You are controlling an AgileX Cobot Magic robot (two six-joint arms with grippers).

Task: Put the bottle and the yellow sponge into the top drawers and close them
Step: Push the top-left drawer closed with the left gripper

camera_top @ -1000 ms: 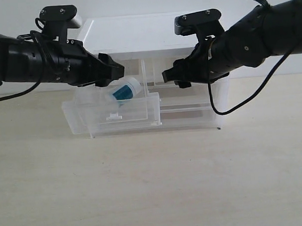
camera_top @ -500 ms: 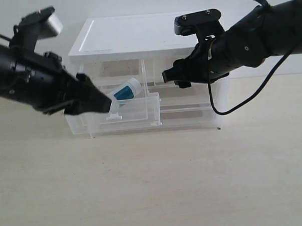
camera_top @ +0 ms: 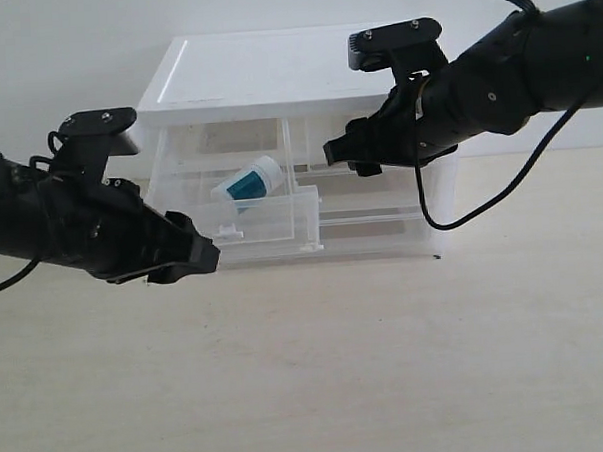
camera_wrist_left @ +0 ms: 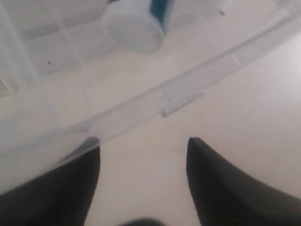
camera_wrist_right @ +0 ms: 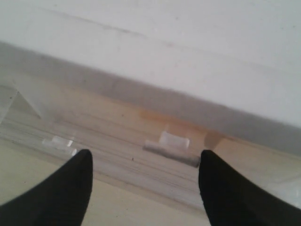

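The bottle (camera_top: 248,181) lies tilted inside the pulled-out left top drawer (camera_top: 271,225); its white cap (camera_wrist_left: 134,28) shows in the left wrist view. My left gripper (camera_top: 198,256) (camera_wrist_left: 143,143) is open and empty, low in front of that drawer's tab handle (camera_wrist_left: 181,96). Open and empty too, my right gripper (camera_top: 343,154) (camera_wrist_right: 146,157) hovers before the right top drawer's white tab handle (camera_wrist_right: 171,142); that drawer looks pushed in. The yellow sponge does not show clearly; only a faint orange patch (camera_wrist_right: 155,114) shows through the translucent front.
The white-topped drawer unit (camera_top: 275,72) stands at the back of the pale table (camera_top: 328,365), against a white wall. A black cable (camera_top: 451,214) hangs from the right arm beside the unit's right side.
My left arm has come down from above the open drawer to a low spot in front of it. The bottle stays in the drawer. The right arm has not moved.
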